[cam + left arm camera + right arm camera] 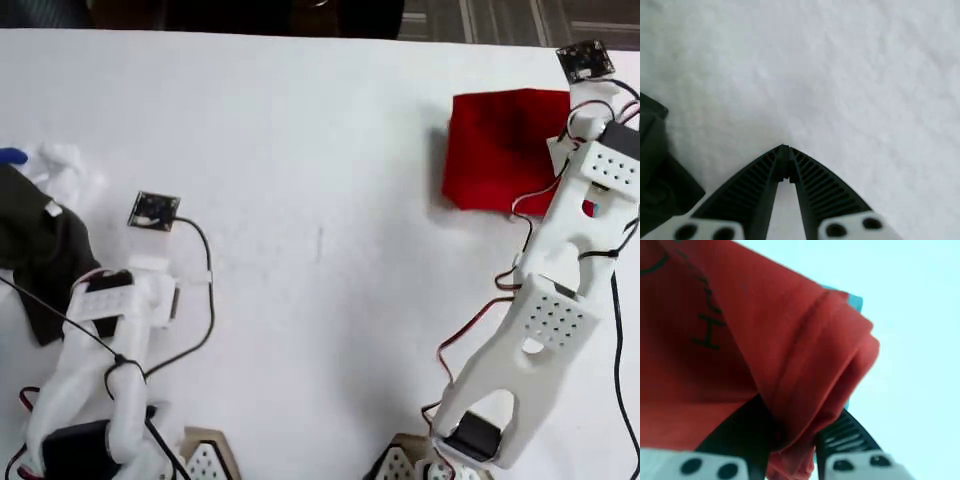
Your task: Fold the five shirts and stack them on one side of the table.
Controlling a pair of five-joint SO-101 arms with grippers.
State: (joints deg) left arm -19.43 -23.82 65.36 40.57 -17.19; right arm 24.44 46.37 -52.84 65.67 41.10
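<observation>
A folded red shirt (pixel 497 148) lies at the table's right side, with a blue layer (pixel 855 301) showing beneath its edge. The right arm (pixel 585 190) reaches over its near right corner. My right gripper (pixel 795 442) is shut on a fold of the red shirt (pixel 740 340). A dark shirt (pixel 35 245) lies crumpled at the left edge, with a white shirt (pixel 62 165) and a blue scrap (pixel 10 156) behind it. My left gripper (pixel 784 165) is shut and empty above bare table, beside the dark shirt (pixel 657 185).
The white table (pixel 320 130) stretches wide between the two arms. The left arm (pixel 110 320) stands at the near left, its cable (pixel 205 300) looping over the table. Both arm bases sit along the near edge.
</observation>
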